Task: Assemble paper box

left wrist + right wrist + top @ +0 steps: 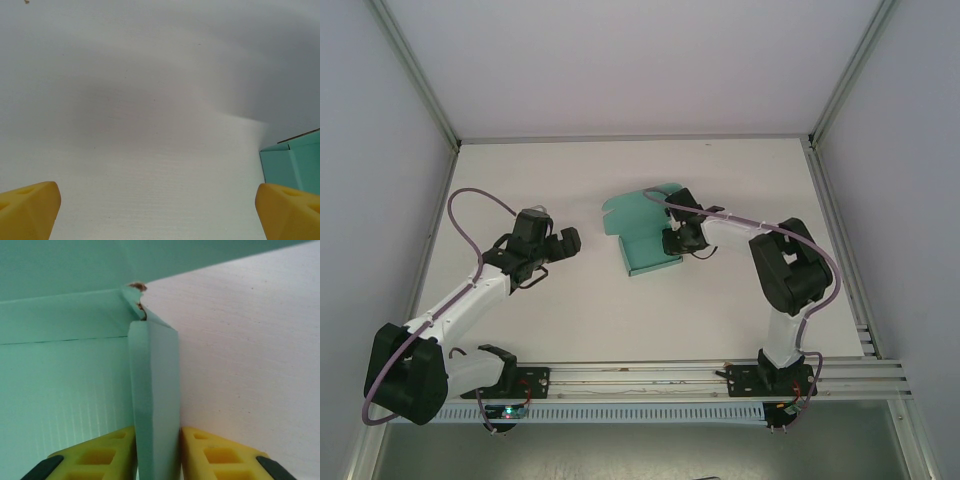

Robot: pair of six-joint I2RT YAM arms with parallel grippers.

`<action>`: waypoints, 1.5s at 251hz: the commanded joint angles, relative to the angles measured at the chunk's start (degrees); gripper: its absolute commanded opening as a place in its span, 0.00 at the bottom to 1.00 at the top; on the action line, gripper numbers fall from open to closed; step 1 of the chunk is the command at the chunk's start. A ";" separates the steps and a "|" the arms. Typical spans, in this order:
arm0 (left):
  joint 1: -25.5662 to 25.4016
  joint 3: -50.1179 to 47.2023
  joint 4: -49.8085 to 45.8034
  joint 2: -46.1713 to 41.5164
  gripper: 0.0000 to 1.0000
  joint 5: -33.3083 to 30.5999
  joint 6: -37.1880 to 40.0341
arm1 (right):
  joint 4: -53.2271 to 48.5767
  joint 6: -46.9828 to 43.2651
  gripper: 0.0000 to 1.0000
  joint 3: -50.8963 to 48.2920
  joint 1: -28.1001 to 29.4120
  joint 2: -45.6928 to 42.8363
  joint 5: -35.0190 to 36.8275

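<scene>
On the table, the right gripper pinches a paper box wall, left gripper spread wide nearby.

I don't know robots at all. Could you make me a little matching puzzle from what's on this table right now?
Things:
1. left gripper
2. right gripper
3. paper box
4. table

Descriptions:
A. white
B. teal-green, partly folded
C. closed on an upright wall of the box
D. wide open, holding nothing

Pairs: 1-D, 2-C, 3-B, 4-A
</scene>
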 commanded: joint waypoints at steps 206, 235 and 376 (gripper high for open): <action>2.20 -1.08 18.92 -4.93 1.00 14.26 4.93 | 29.64 -4.31 0.00 -5.86 2.57 -28.59 -19.95; 2.03 0.55 27.63 -1.98 1.00 23.90 4.77 | 30.71 -5.07 0.00 -5.80 4.58 -29.37 -21.22; 1.80 11.03 37.54 8.92 1.00 44.80 4.24 | 19.57 -15.26 0.00 0.96 12.51 -20.74 -9.77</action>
